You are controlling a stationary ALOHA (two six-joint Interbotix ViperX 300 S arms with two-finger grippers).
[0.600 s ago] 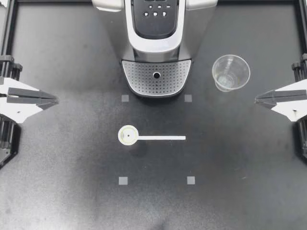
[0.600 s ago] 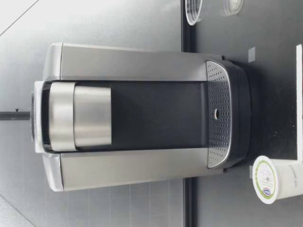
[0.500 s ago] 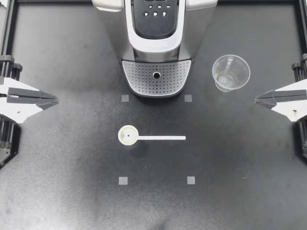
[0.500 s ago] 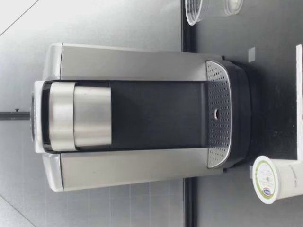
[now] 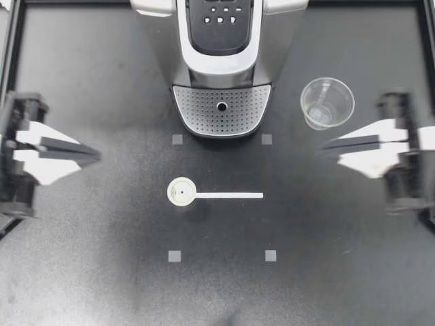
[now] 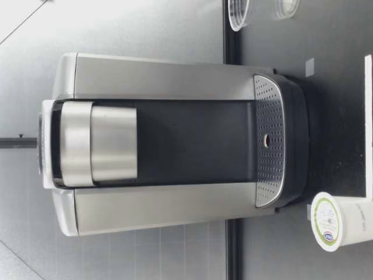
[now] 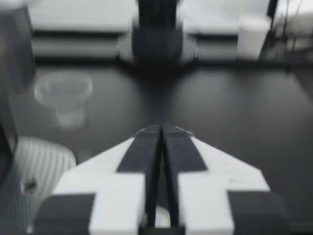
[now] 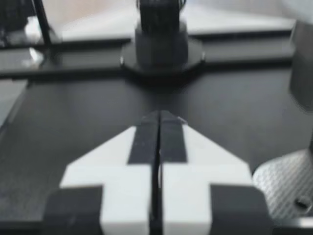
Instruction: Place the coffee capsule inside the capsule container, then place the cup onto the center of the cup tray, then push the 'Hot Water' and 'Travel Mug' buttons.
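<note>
The coffee capsule (image 5: 181, 191) stands upright on the table at the left end of a white strip, in front of the coffee machine (image 5: 221, 61); the low view shows it (image 6: 341, 220) too. The clear plastic cup (image 5: 327, 102) stands to the right of the machine's perforated cup tray (image 5: 204, 112). My left gripper (image 5: 95, 155) hovers at the table's left side, shut and empty. My right gripper (image 5: 322, 144) is shut and empty, just below the cup. In the left wrist view the cup (image 7: 63, 93) lies far ahead of the shut fingers (image 7: 146, 152).
The machine's button panel (image 5: 221, 19) faces up at the back. Small grey square marks (image 5: 175, 256) sit on the black table around the capsule. The other arm's base (image 8: 161, 41) stands across the table in each wrist view.
Both arms have moved inward from the table's edges toward the middle; the right gripper has come closer to the cup. Capsule and cup have not moved.
</note>
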